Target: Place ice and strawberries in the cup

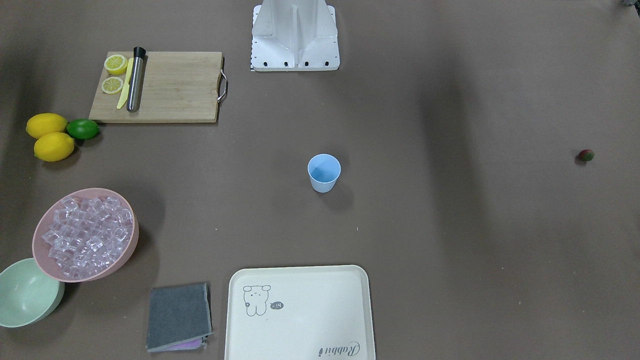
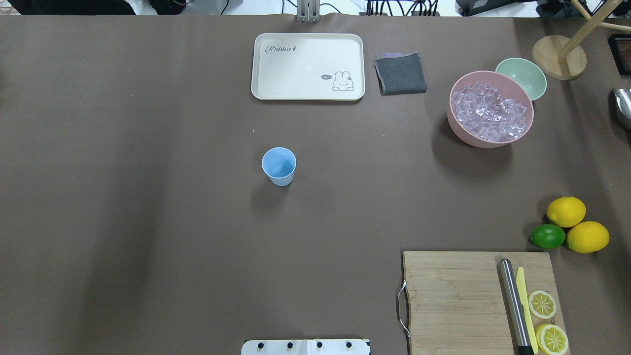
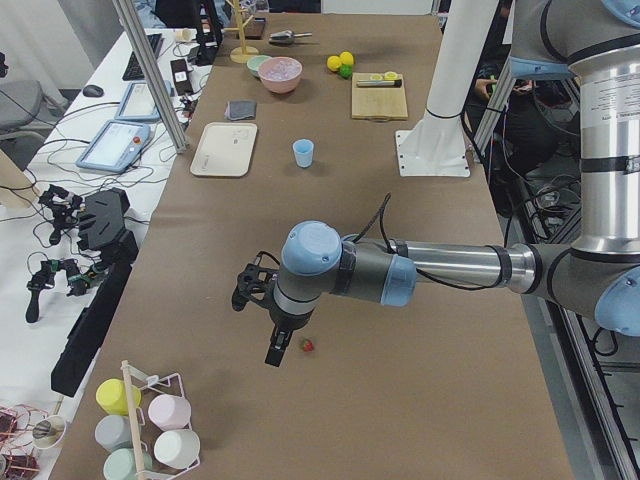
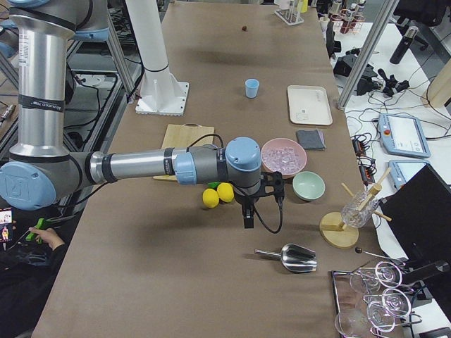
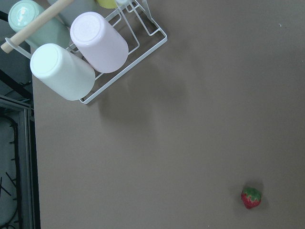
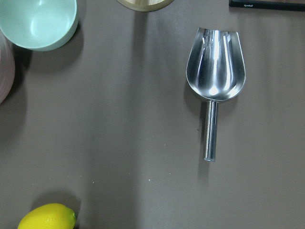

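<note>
Strawberry (image 5: pixel 251 197) lies on the table (image 5: pixel 190 119) just below my left gripper (image 3: pixel 274 350), slightly off to one side, far nearer it than my right gripper (image 4: pixel 248 218). I cannot tell how wide either gripper stands or whether it holds anything. Cup (image 3: pixel 303 153) sits well beyond, empty.

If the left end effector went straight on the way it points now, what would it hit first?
Probably bare table: the left end effector points down, and its wrist view shows only brown surface at centre. The strawberry lies off to the lower right, likely missed. Depth is unclear.
</note>
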You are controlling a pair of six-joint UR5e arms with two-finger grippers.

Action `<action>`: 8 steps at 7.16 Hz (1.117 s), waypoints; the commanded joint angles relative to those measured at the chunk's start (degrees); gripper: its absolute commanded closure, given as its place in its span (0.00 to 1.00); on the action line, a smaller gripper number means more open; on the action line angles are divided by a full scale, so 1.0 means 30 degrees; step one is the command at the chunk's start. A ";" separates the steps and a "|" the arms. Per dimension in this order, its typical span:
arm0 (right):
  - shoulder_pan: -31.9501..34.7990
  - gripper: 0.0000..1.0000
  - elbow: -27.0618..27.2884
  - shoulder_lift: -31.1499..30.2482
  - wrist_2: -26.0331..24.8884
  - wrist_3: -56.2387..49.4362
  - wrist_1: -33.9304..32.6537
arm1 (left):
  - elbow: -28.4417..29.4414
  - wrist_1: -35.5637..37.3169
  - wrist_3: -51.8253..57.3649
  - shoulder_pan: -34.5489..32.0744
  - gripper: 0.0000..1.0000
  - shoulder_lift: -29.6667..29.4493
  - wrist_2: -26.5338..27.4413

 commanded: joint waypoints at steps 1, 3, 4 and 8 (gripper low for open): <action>-0.0008 0.00 -0.0052 -0.0223 -0.0045 -0.0085 0.0057 | 0.0069 0.0005 -0.0001 0.0009 0.02 0.0010 0.0014; -0.0008 0.00 -0.0228 -0.0049 -0.0191 -0.0143 -0.0001 | 0.0127 0.0005 -0.0001 0.0009 0.02 0.0010 0.0043; -0.0008 0.00 -0.0199 -0.0194 -0.0163 -0.0173 0.0086 | 0.0071 0.0005 -0.0001 0.0009 0.02 0.0010 -0.0015; -0.0330 0.00 0.0034 0.0184 0.0071 0.0090 -0.0029 | 0.0891 -0.0054 0.0087 -0.0107 0.02 0.0011 0.0159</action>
